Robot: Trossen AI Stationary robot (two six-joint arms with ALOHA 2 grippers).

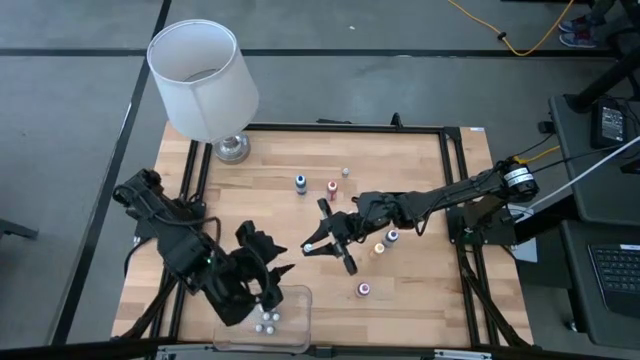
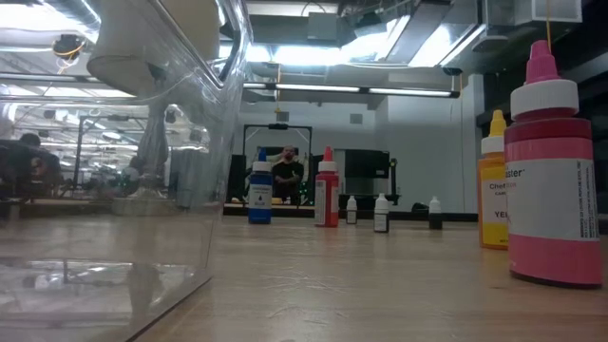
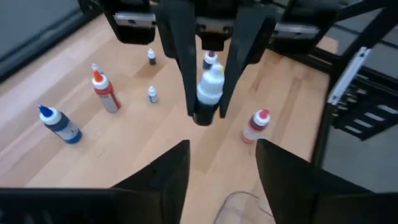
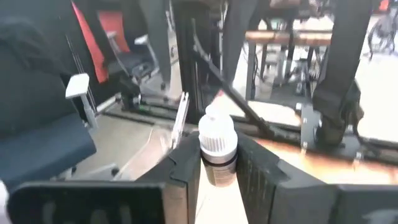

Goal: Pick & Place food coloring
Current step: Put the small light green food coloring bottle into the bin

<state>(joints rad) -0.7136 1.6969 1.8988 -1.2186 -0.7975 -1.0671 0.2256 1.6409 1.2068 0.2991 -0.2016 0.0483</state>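
Between the two fingers of the right gripper [image 4: 217, 163], a small dark bottle [image 4: 217, 152] with a white cap is held tight, standing upright, over the table's middle. Ahead of it, the left gripper [image 1: 268, 262] waits open by the clear tray [image 1: 300, 310].

Right gripper [image 3: 207, 93] fingers [image 3: 180, 56] clamp a white-capped, seemingly dark bottle [image 3: 209, 93]; red bottle [image 3: 104, 92] beside blue bottle [image 3: 60, 124].

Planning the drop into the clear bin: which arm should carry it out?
Left. The right claw is shut on a small bottle mid-table, near the clear bin. The left claw is open, empty, hovering at the bin.
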